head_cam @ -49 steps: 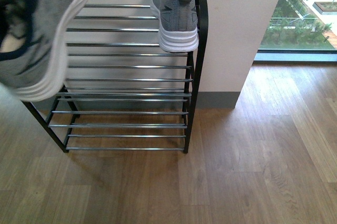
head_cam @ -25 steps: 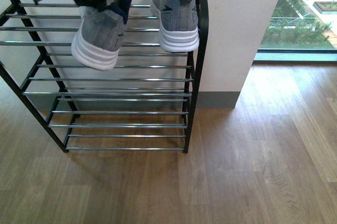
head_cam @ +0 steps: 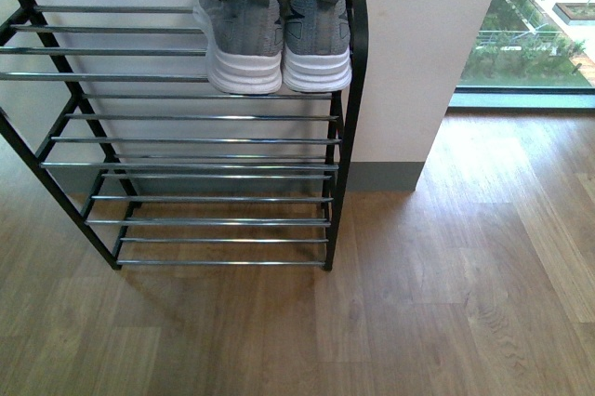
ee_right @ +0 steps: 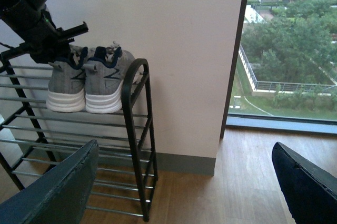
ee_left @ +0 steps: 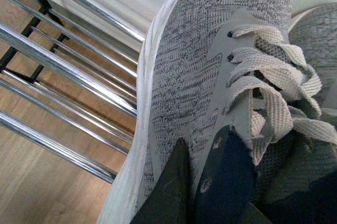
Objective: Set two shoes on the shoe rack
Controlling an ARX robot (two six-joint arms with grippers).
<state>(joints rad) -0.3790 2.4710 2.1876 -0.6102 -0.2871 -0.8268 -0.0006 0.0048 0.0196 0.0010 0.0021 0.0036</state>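
Grey knit sneakers, pair, on top tier of shoe rack (head_cam: 351, 89).
Heels outward: held sneaker (head_cam: 244, 38) touches free sneaker (head_cam: 316, 33), which sits at the rack's right end; left gripper (ee_left: 202, 184) pinches the held sneaker's side wall; right gripper (ee_right: 184, 150) spread wide, well apart from rack.

The room is lit by daylight from the window (head_cam: 525, 24) on the right, and a bright, slightly washed-out patch is thrown on the wooden floor (head_cam: 483, 150) below it. Soft shadow is cast under the shoe rack (head_cam: 214, 118), whose bars are marked by thin glints. The front view is rendered sharp and evenly exposed. In the left wrist view the knit of the shoe (ee_left: 189, 71) is shown crisply. In the right wrist view the fingers (ee_right: 58, 192) of the right hand (ee_right: 184, 148) are sharp and in focus.
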